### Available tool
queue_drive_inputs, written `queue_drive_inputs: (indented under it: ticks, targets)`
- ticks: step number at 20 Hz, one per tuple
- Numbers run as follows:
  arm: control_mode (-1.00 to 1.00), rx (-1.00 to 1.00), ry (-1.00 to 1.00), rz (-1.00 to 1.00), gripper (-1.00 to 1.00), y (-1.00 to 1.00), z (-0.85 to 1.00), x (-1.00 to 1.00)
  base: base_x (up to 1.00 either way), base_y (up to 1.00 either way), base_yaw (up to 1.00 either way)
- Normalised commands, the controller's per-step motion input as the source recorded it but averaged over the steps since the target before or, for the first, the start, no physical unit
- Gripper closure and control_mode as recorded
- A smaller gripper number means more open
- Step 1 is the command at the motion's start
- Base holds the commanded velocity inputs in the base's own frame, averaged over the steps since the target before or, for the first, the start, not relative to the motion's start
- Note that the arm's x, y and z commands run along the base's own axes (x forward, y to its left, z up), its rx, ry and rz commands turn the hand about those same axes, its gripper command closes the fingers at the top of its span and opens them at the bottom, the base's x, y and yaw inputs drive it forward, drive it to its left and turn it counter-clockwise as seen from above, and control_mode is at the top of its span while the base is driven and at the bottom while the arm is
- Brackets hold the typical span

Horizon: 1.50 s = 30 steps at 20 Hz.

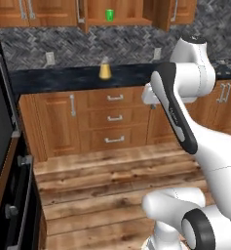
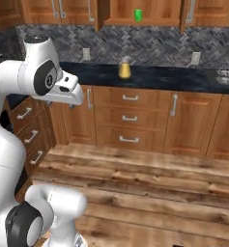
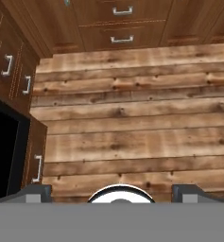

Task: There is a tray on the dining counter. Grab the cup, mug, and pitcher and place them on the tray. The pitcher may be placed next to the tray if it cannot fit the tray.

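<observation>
Oven front (image 1: 2, 146): one, dark, at the left edge of the left base view; a dark opening at the left of the hand view is probably the same appliance.
Wall outlets (image 1: 49, 58): two on the grey backsplash, one on each side of the pitcher.
Pitcher (image 1: 105, 70): one, amber, cone-shaped, upright on the long black-topped counter (image 1: 63, 78) against the backsplash; long axis vertical, wide base down, pale neck up.
Mug (image 1: 109, 15): one, bright green, standing in the open wall cabinet (image 1: 119, 10) above the counter, higher than the pitcher and slightly to its right; the handle is too small to make out.
Drawer stack (image 1: 115, 118): three drawers with pale bar handles, directly below the pitcher.
Arm (image 1: 180, 112): one, white, folded above the plank floor (image 1: 112, 176), well apart from the counter.
Gripper (image 3: 112, 191): one, pointing down at the floor, finger tips spread wide with a round white and black shape between them; nothing held.
Bearing, jaws to pitcher: ahead across open floor and well above the line the hand now looks along. In my judgement the base must close in and the hand must lift and level before any grasp.
Bearing, jaws to mug: the same direction, higher still.
</observation>
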Motion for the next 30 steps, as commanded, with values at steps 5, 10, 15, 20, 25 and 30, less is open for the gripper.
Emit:
queue_drive_inputs:
  ticks: [5, 10, 15, 20, 25, 30]
  targets:
    - [1.00, 0.00, 0.00, 0.00, -1.00, 0.00, 0.00, 0.00, 1.00, 0.00, 0.00]
    - [1.00, 0.00, 0.00, 0.00, -1.00, 0.00, 0.00, 0.00, 1.00, -0.01, 0.00]
    - [1.00, 0.00, 0.00, 0.00, -1.00, 0.00, 0.00, 0.00, 1.00, -0.11, 0.00]
    - [1.00, 0.00, 0.00, 0.00, -1.00, 0.00, 0.00, 0.00, 0.98, -0.37, 0.00]
    - [1.00, 0.00, 0.00, 0.00, -1.00, 0.00, 0.00, 0.00, 0.86, -0.39, 0.00]
    - [1.00, 0.00, 0.00, 0.00, -1.00, 0.00, 0.00, 0.00, 0.72, -0.22, 0.00]
